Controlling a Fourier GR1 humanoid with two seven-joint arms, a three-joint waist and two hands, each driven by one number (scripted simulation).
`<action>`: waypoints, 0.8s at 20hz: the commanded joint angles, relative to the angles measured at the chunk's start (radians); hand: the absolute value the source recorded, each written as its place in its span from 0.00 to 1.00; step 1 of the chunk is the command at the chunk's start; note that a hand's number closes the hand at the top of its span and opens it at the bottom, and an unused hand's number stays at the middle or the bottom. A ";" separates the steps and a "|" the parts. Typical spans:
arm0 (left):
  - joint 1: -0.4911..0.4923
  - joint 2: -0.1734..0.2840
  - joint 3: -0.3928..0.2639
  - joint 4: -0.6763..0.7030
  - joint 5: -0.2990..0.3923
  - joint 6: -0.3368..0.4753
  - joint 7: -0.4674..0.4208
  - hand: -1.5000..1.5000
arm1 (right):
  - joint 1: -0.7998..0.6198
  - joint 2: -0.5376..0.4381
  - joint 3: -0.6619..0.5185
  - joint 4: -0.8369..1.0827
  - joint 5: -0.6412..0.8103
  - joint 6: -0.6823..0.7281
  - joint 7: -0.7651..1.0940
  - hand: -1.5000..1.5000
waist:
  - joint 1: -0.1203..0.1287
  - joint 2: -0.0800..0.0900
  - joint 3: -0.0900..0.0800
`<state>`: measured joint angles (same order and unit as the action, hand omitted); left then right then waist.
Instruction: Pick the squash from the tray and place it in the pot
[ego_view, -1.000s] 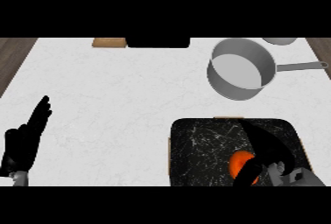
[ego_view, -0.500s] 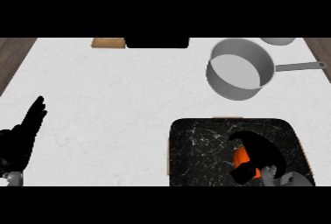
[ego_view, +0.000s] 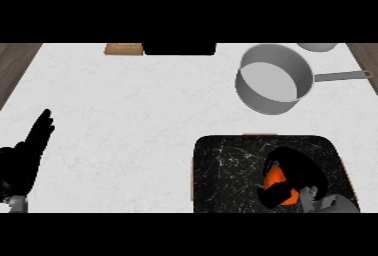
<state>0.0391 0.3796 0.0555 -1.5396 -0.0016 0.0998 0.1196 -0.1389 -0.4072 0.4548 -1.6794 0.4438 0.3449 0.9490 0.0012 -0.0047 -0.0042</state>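
Note:
An orange squash (ego_view: 275, 180) lies on the black speckled tray (ego_view: 229, 175) at the lower right of the head view. My right hand (ego_view: 299, 169) covers it, with fingers and thumb curled round it so that only a strip of orange shows. The grey pot (ego_view: 272, 79) with a long handle stands at the upper right, well beyond the tray. My left hand (ego_view: 23, 157) rests open at the left edge, fingers straight and pointing up.
A wooden block (ego_view: 123, 49) and a black slab (ego_view: 179, 48) lie at the counter's far edge. A grey bowl (ego_view: 318, 47) peeks in at the top right behind the pot. White counter (ego_view: 133, 110) stretches between tray and pot.
My right hand has closed further over the squash, hiding more of it. The left hand has stayed in place.

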 joint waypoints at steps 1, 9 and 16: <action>-0.006 0.007 -0.006 -0.033 -0.007 -0.010 0.034 0.50 | -0.046 -0.037 0.064 0.029 0.020 0.068 -0.178 1.00 | 0.013 0.006 0.005; 0.030 -0.032 -0.008 0.028 -0.022 0.009 -0.041 0.50 | -0.137 -0.186 0.233 -0.077 0.152 0.087 -0.662 1.00 | 0.011 0.005 0.005; -0.009 -0.015 0.006 -0.004 -0.020 -0.004 0.009 0.50 | -0.171 -0.212 0.111 -0.204 0.305 -0.118 -0.677 1.00 | -0.008 -0.001 0.005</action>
<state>0.0285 0.3573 0.0503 -1.5305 -0.0276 0.1027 0.1243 -0.2874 -0.5965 0.6201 -1.8018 0.6914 0.2991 0.2858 0.0006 -0.0017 0.0008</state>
